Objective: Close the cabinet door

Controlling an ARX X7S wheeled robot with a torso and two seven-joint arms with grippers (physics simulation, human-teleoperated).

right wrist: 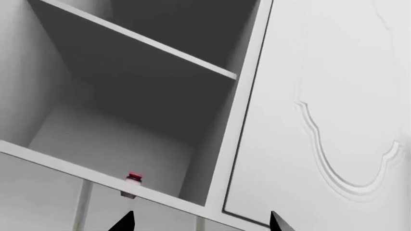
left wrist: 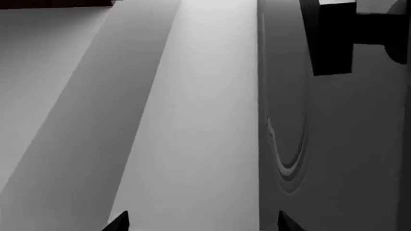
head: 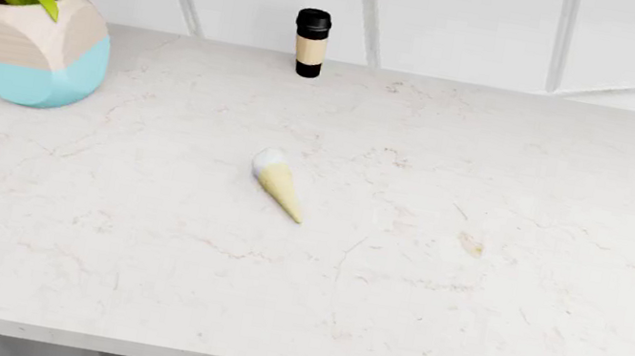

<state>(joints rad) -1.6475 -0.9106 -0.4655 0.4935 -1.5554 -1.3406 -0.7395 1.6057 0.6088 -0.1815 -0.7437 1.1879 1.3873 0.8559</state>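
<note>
- Step in hand: judged from the wrist views, the approach to the open cabinet (right wrist: 147, 96); no contact with a door is visible, so the closing push appears not yet begun.
- Cabinet: fills the upper left and centre of the right wrist view, its interior dark and open, with a shelf (right wrist: 141, 41) crossing diagonally and a small red-capped item (right wrist: 134, 177) at the lower front edge.
- Closed neighbouring door (right wrist: 334, 110): occupies the right half of the right wrist view; white, with a raised curved moulding.
- Cabinet door (left wrist: 334, 144): seen in the right part of the left wrist view as a grey, shaded panel with the same curved moulding; a dark fitting (left wrist: 334, 38) sits at the upper right. Which door this is, and how far it stands open, cannot be told.
- Next move: calls for placing a gripper against the door's outer face and pushing it towards the frame.
- Left gripper (left wrist: 202, 224) and right gripper (right wrist: 200, 222): only two dark fingertips show at each lower frame edge, set apart with nothing between them.
- Desk (head: 467, 290): pale marble, in the head view; neither the cabinet nor either arm appears there.
</note>
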